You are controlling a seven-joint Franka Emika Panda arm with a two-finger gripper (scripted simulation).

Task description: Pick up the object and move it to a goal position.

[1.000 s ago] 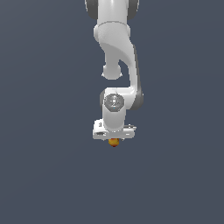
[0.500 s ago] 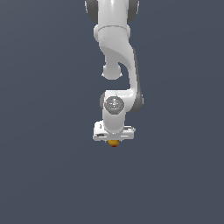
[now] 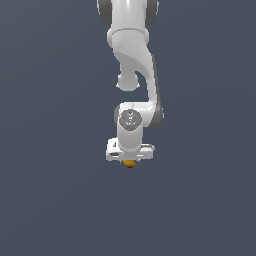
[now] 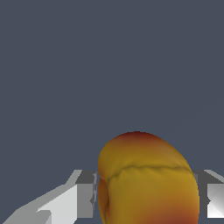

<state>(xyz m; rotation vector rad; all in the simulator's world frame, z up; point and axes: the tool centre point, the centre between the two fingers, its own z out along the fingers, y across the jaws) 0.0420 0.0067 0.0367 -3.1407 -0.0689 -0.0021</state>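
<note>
The object [image 4: 146, 183] is a round yellow-orange fruit, probably a peach, with a dark red blush. It fills the space between my two fingers [image 4: 85, 194] in the wrist view, and both pads press against its sides. My gripper [image 4: 146, 199] is shut on it. In the exterior view the white arm hangs straight down in the middle of the picture. The gripper [image 3: 130, 160] is at its lower end, and only the underside of the object [image 3: 130, 163] peeks out below the hand. The fingers themselves are hidden there.
A plain dark grey-blue surface [image 3: 50, 200] surrounds the arm on all sides. No other object, container or edge shows in either view.
The hand and the held fruit have stayed at about the same height in the exterior view. The grip is unchanged.
</note>
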